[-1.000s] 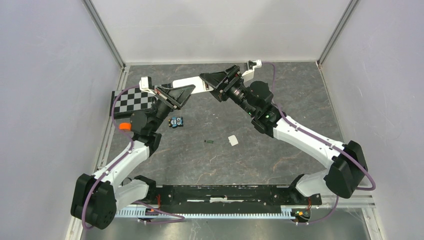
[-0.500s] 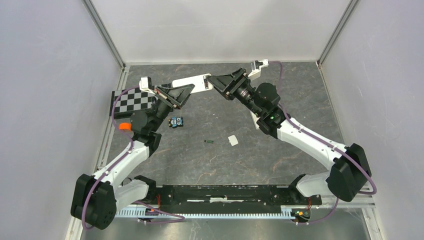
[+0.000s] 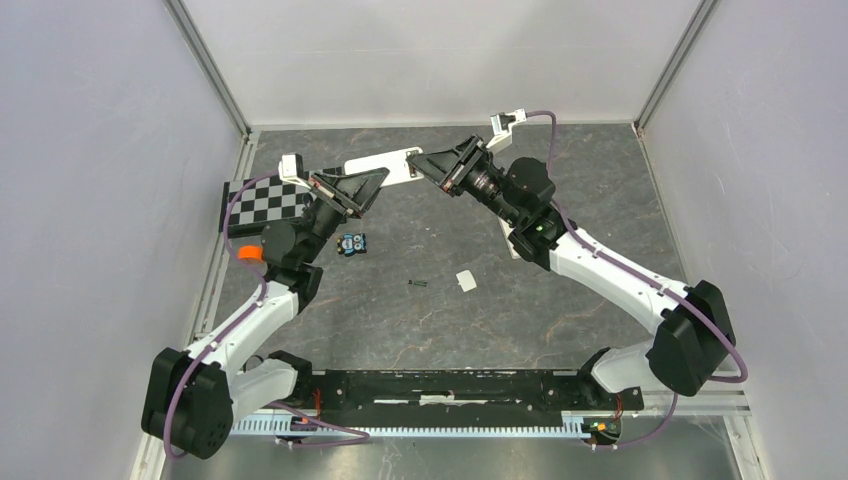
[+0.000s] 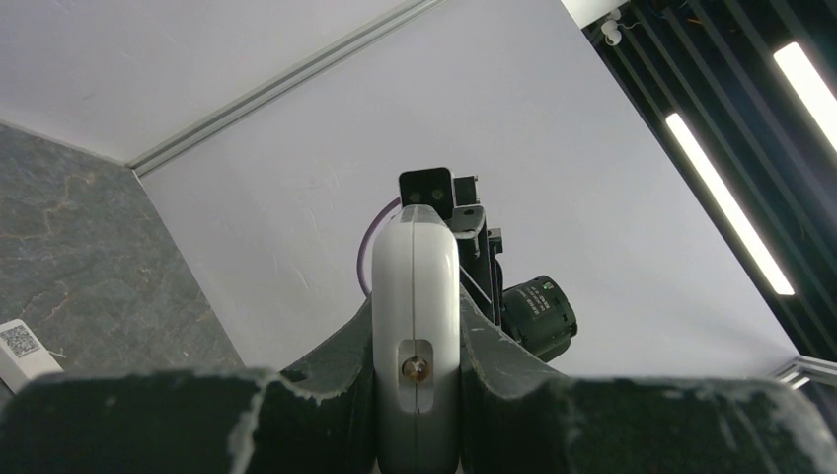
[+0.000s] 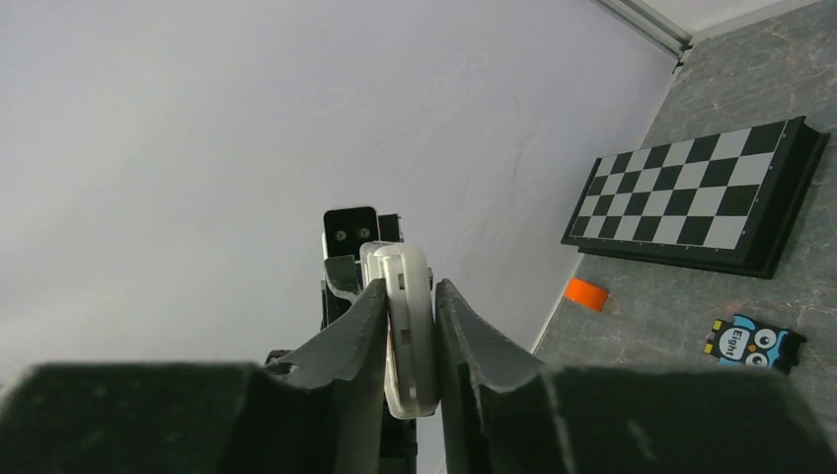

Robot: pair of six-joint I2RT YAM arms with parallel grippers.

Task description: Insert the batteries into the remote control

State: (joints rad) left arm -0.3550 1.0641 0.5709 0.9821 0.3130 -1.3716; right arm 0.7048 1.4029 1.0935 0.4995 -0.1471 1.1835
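Broadly, pale lilac walls (image 3: 440,60) box in the workspace on the left, far and right sides, with aluminium posts (image 3: 205,65) in the far corners. The table (image 3: 400,330) is dark grey and stone-patterned. Its near edge carries a black mounting rail (image 3: 450,385) with both arm bases. The widest bare stretch of surface lies near, between the two forearms and the rail. Another bare stretch runs along the right wall's foot.

Both arms reach far and inward, meeting above the far middle of the table, close to the far wall. A checkerboard (image 3: 262,202) lies flat against the left edge, beside the left arm's wrist.

The remote control (image 3: 395,163), white and slim, hangs in the air between the arms. The left gripper (image 3: 378,178) is clamped on its left end and the right gripper (image 3: 425,162) on its right end. Each wrist view shows the fingers (image 4: 326,390) pressed on the remote's flanks.

An owl card (image 3: 351,243) lies on the table just right of the left arm. A small white piece (image 3: 466,281) sits mid-table, and an orange tag (image 5: 586,293) lies near the checkerboard. One battery (image 3: 419,284), tiny and dark, lies just left of the white piece, well apart from the remote.
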